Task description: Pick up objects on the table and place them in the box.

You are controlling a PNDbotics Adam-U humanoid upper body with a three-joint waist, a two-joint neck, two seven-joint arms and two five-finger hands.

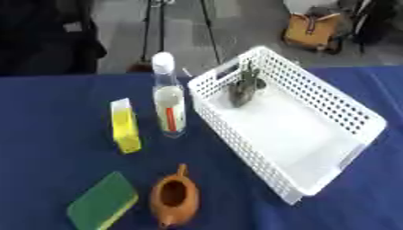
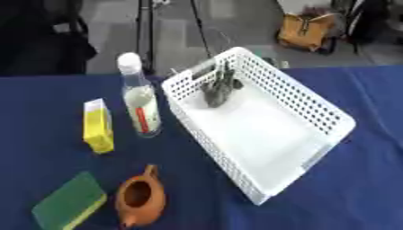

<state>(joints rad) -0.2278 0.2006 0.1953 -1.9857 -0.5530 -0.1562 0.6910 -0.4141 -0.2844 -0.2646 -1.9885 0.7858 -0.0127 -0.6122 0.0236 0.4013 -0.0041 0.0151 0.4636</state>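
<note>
Blue cloth-covered table (image 1: 47, 134); white perforated plastic basket (image 1: 330, 101) on it holds a dark, hard-to-identify object (image 1: 244, 87) at its far end. Left of it: clear plastic bottle (image 1: 168, 105), yellow carton (image 1: 125, 127), brown clay teapot (image 1: 175, 197), green sponge (image 1: 102, 201). Neither robot hand visible, state unknown.

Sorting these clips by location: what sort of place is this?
Probably an indoor lab or studio set up for recording, not a home: a table under a blue cloth holds a white basket, with tripod legs and a tan bag on the floor behind.
</note>
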